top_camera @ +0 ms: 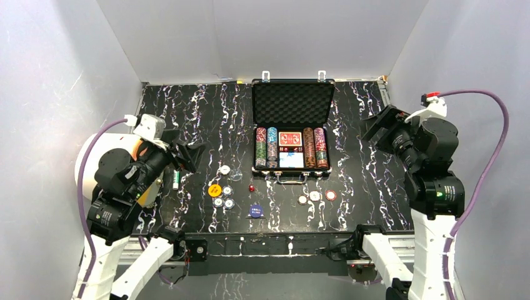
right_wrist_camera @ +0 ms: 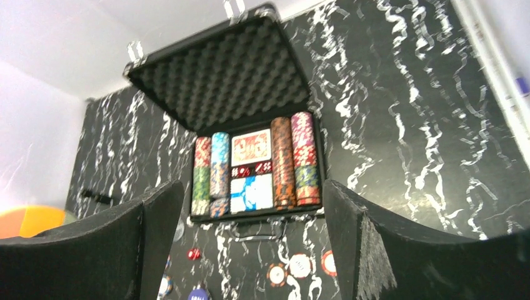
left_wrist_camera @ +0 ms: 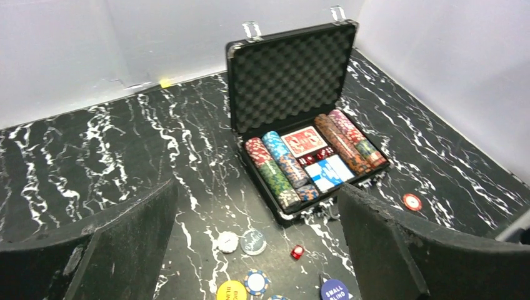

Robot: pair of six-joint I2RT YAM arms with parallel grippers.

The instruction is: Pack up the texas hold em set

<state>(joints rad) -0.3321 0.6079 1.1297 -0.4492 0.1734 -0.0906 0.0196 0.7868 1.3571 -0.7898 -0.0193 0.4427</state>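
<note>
Black ribbed foam-lined briefcase [top_camera: 292, 103] lies open on the black marbled table [top_camera: 187, 112], far middle. Several loose round poker chips [top_camera: 314, 195] before it show from above (left wrist catches some). Left gripper [left_wrist_camera: 256, 190] and right gripper [right_wrist_camera: 253, 186] gape wide, empty.

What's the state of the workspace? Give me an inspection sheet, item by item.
Surface: black table with white veining.
Job's things: briefcase open, chip rows and red card deck inside; loose chips, round buttons and a red die lie before it.
Clutter: small green-and-white cylinder beside the left arm, partly hidden.
Grippers: left gripper and right gripper raised, jaws open, holding nothing.
Cables: purple cables loop along both arms, off the table.
Surroundings: white walls on three sides.
</note>
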